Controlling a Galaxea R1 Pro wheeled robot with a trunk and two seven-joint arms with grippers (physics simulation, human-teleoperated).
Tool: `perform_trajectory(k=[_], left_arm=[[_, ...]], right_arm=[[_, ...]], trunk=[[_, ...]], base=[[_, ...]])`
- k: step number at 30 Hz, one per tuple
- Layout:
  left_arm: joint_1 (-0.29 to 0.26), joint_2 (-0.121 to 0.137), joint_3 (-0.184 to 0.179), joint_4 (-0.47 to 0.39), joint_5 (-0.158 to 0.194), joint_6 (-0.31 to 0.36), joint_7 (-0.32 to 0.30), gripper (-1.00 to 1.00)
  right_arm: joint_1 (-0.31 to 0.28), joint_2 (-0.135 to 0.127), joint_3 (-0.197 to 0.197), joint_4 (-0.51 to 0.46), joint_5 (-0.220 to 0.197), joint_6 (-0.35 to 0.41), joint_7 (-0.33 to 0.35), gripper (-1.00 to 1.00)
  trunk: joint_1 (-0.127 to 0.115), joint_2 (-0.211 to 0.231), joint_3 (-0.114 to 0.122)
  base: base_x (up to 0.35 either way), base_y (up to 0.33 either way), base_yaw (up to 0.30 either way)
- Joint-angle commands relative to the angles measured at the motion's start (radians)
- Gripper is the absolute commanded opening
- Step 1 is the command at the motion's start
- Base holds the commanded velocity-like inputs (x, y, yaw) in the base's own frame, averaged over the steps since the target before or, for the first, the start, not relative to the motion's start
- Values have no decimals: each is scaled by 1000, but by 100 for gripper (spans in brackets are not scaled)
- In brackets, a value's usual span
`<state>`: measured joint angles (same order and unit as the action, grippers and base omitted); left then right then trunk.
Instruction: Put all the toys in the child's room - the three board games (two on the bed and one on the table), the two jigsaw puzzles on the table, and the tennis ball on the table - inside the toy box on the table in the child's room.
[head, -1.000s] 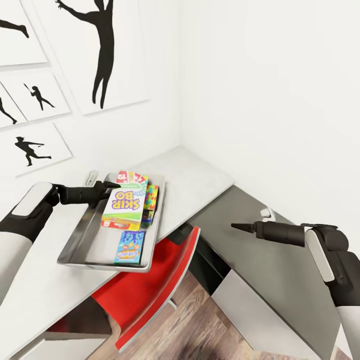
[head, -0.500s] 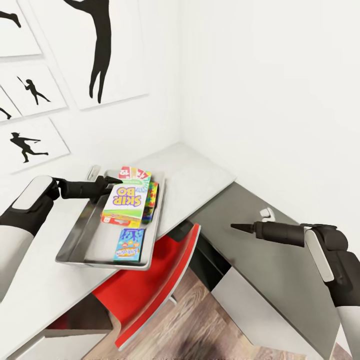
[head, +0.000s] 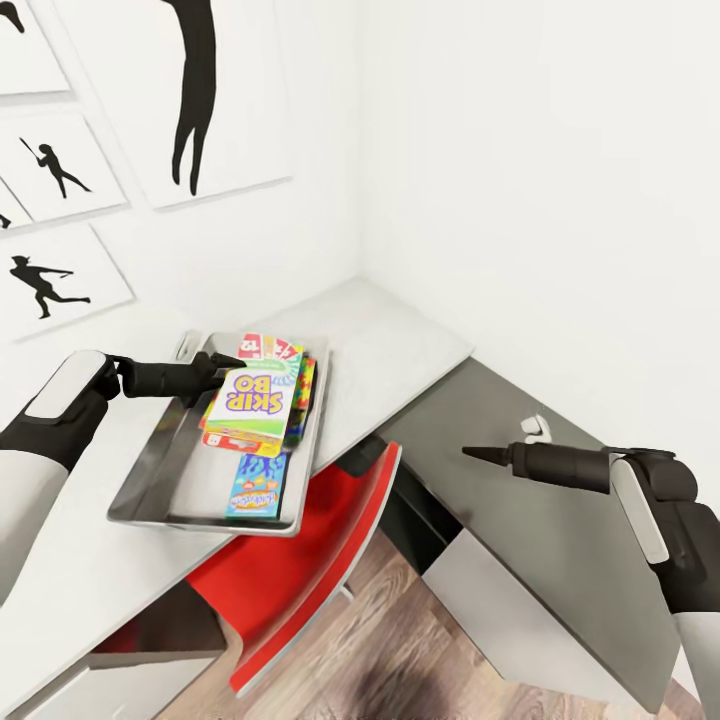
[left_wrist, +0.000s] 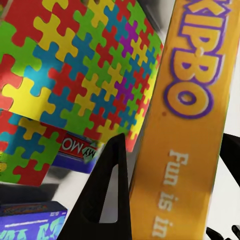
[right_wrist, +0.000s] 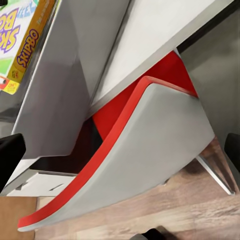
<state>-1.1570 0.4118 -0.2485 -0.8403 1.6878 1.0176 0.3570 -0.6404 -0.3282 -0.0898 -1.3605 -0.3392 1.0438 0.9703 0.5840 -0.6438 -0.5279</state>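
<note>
Left gripper (head: 222, 372) clamping glossy flat board game (head: 248, 402), grey round-cornered toy box (head: 150, 470), right gripper (head: 478, 454) narrowed, speckled table (head: 400, 350)

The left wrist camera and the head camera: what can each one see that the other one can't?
Left wrist view alone: the orange side of the SKIP BO box with its small print, between the dark fingers. Head view alone: the wall pictures, red chair, right gripper and the whole toy box. Both: that game box and the jigsaw puzzle beside it.
</note>
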Motion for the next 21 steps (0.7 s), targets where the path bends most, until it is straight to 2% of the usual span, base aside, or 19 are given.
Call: perform_trajectory(k=[1, 21], left_arm=[[-1, 1, -3, -1, 12, -1, 9, -100], [-1, 0, -3, 10, 12, -1, 8, -100]], right_arm=[[-1, 0, -1, 0, 3, 3, 5, 100], [-1, -1, -4, 0, 2, 3, 7, 100]], trunk=[[0, -1, -3], [0, -1, -35]], base=[[0, 0, 0], [0, 0, 0]])
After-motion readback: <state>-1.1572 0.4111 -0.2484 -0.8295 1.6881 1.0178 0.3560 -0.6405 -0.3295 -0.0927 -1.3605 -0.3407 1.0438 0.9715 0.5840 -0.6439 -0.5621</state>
